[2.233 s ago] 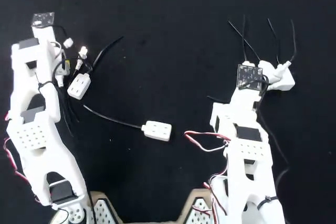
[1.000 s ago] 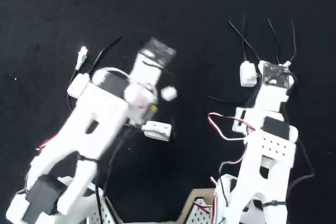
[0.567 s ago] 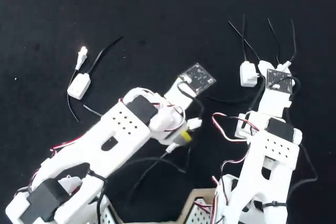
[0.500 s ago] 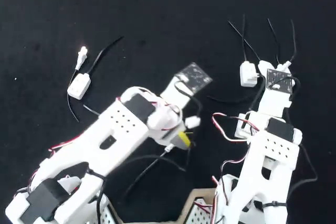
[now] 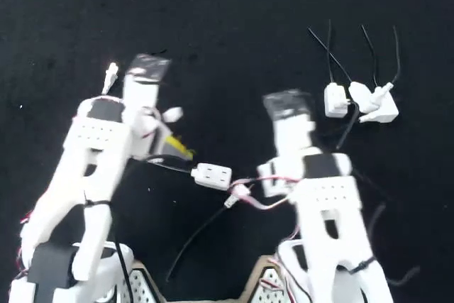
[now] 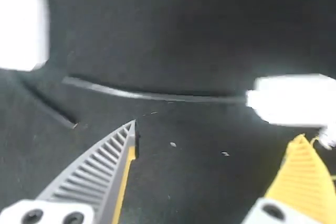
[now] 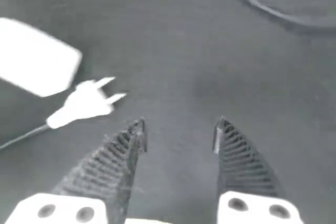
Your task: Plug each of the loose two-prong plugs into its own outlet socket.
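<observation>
The right gripper (image 7: 178,129) has its fingers apart, and the small white two-prong plug (image 7: 81,103) lies flat just past them, beside a white plastic outlet block (image 7: 37,64) at the left.

Back-centre of the table (image 5: 227,33) was bare cloth, so I had a wide lane there. The far right was cluttered: white blocks (image 5: 372,104) sat close together, with thin cords (image 5: 330,51) fanning away behind them. The middle front was tight. The outlet block (image 5: 213,175) sat between the two arms, and its cord (image 6: 157,95) ran across ahead of the left gripper (image 6: 215,131). That gripper's jaws were spread over bare cloth, with the block just beside the yellow finger (image 6: 296,177). The right gripper (image 7: 178,129) was also spread, with open mat ahead. A loose plug (image 7: 84,103) and a white housing (image 7: 37,64) lay just off one finger (image 7: 115,166).
</observation>
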You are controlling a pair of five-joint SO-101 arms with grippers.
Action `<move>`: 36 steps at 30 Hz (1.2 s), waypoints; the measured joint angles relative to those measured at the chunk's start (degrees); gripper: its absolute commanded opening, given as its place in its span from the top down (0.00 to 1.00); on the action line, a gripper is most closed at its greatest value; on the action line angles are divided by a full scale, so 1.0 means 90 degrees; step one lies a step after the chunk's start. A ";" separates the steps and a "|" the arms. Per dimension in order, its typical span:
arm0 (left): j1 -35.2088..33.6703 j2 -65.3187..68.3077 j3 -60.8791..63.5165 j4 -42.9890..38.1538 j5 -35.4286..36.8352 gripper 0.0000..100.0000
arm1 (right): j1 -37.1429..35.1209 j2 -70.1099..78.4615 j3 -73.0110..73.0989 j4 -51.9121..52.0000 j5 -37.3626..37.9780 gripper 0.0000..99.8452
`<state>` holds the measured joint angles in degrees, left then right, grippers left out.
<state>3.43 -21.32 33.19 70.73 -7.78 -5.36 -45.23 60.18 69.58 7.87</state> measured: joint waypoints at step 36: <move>-0.1172 0.0000 0.2247 -0.2960 0.1915 0.58 | -0.2608 -0.0010 0.1993 -0.2755 -0.2930 0.80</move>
<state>-7.12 -21.32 53.41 44.09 9.45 -28.84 -45.32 78.11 44.79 -18.51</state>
